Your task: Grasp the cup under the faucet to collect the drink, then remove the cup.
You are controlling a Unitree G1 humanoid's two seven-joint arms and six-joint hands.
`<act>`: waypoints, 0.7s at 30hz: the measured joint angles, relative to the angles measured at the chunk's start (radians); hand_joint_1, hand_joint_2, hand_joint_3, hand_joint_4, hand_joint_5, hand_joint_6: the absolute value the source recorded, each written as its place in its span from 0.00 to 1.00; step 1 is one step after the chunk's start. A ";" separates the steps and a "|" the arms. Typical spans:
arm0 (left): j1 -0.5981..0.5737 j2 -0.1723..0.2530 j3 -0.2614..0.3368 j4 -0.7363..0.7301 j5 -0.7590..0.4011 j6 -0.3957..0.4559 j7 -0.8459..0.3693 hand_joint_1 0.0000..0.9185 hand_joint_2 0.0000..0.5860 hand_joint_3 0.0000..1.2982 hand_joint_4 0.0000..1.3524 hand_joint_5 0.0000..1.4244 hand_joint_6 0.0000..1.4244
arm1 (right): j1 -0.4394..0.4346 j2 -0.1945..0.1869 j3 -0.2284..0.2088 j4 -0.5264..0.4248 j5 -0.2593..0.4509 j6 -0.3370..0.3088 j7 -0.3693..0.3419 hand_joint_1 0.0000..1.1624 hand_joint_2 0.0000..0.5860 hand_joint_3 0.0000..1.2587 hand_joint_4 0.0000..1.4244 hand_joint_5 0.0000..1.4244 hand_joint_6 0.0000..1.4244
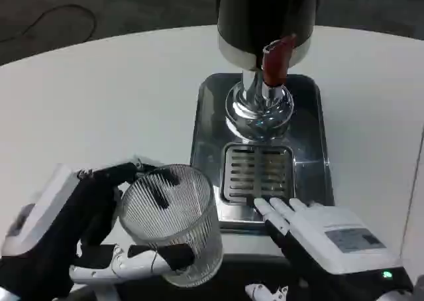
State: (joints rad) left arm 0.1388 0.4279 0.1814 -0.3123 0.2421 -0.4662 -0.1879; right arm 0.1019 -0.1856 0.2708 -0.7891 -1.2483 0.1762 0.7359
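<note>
A clear ribbed glass cup [172, 221] is held by my left hand [73, 235], whose fingers wrap around its sides. The cup sits left of the dispenser's steel base [212, 115], near the table's front edge. The black drink dispenser [265, 16] stands at the top with a red tap lever [276, 61] and a chrome faucet [260, 109] above the slotted drip grate [257, 172]. My right hand [324, 238] lies at the front edge of the steel base, fingers stretched toward the grate, holding nothing.
The white round table [99, 102] spreads out to the left and behind the dispenser. Dark floor with a cable [59, 16] shows beyond the table's far edge.
</note>
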 measured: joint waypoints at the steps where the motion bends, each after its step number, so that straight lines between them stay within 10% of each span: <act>1: -0.001 0.000 0.000 0.000 0.000 0.000 0.000 0.54 0.33 0.82 0.93 1.00 1.00 | 0.000 0.000 0.000 0.000 0.000 0.000 0.000 0.23 0.69 0.00 0.00 0.00 0.00; 21: -0.003 0.000 0.000 0.000 -0.001 0.000 0.000 0.54 0.33 0.82 0.93 1.00 1.00 | 0.012 -0.001 0.002 -0.003 0.000 0.000 0.009 0.23 0.70 0.00 0.00 0.00 0.00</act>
State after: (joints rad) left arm 0.1356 0.4278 0.1819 -0.3124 0.2414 -0.4662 -0.1880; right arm 0.1137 -0.1862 0.2725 -0.7925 -1.2485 0.1762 0.7444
